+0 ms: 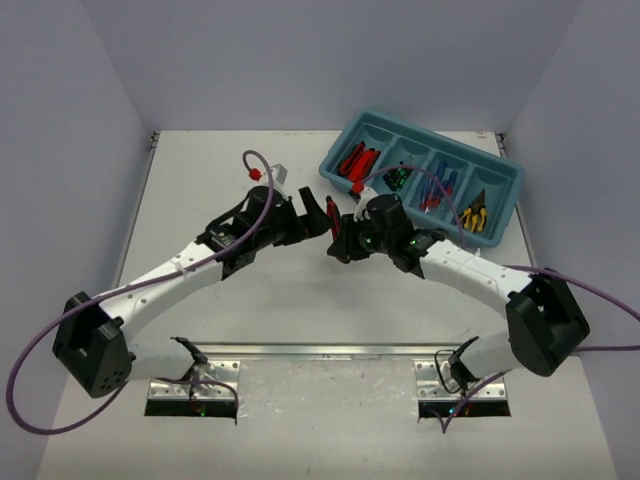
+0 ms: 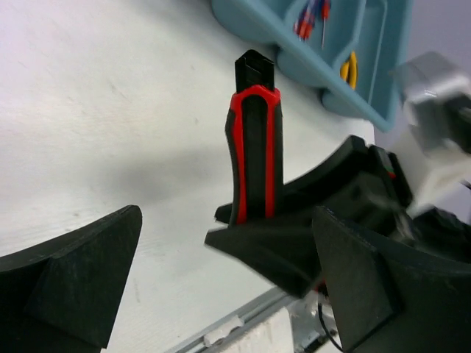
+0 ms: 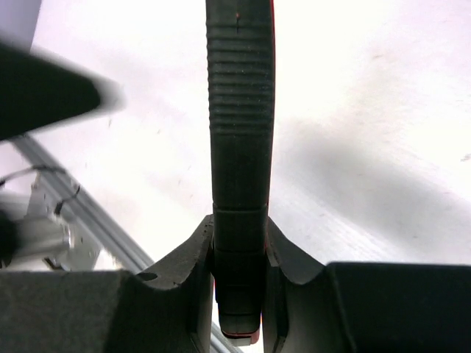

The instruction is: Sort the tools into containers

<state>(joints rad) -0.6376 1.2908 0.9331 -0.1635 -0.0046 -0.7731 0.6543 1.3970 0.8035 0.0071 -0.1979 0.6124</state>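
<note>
Mid-air handover, just off the near left corner of the teal tray (image 1: 512, 188). Your right gripper (image 3: 239, 243) is clamped narrow on one end of the red-handled cutter (image 2: 255, 154). The left gripper (image 2: 227, 220) stands wide, its fingers flanking the tool without touching it. The cutter's long axis runs straight out of the right jaws, black end cap leading, roughly toward the tray's left end (the gripped end is hidden). Watch the hold: it sits at one end of the handle, so the free length could pivot or slip as you swing toward the tray. Sweep sideways too early and the cutter may clip a left finger. Release it crosswise and it could bridge a divider.
</note>
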